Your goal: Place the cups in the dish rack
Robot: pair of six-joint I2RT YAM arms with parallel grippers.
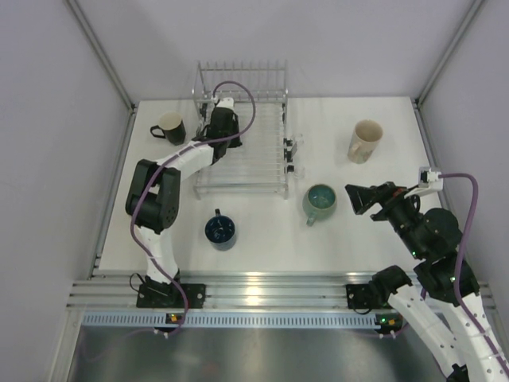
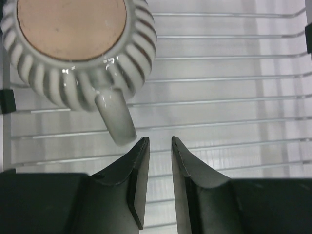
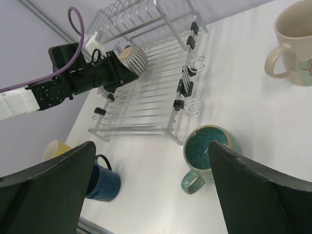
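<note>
The ribbed beige cup [image 2: 78, 44] rests upside down in the silver wire dish rack [image 1: 262, 155], with its handle [image 2: 114, 117] pointing at my left gripper [image 2: 159, 140]. That gripper is slightly open and empty, its tips just off the handle's end. It hovers over the rack's far left part [image 1: 221, 121]. My right gripper [image 3: 151, 145] is wide open and empty above the table, near the teal-green cup [image 3: 212, 146]. The teal cup [image 1: 320, 201] stands right of the rack. The dark blue cup [image 1: 220, 230], black cup [image 1: 169, 127] and tall cream cup [image 1: 365, 141] stand on the table.
A small yellowish cup [image 3: 56, 148] shows at the table's left in the right wrist view, near the dark blue cup [image 3: 102, 180]. The rack's upright prongs [image 1: 242, 79] line its far side. Wire hooks [image 3: 194, 106] stick out from the rack's right side. Grey walls enclose the table.
</note>
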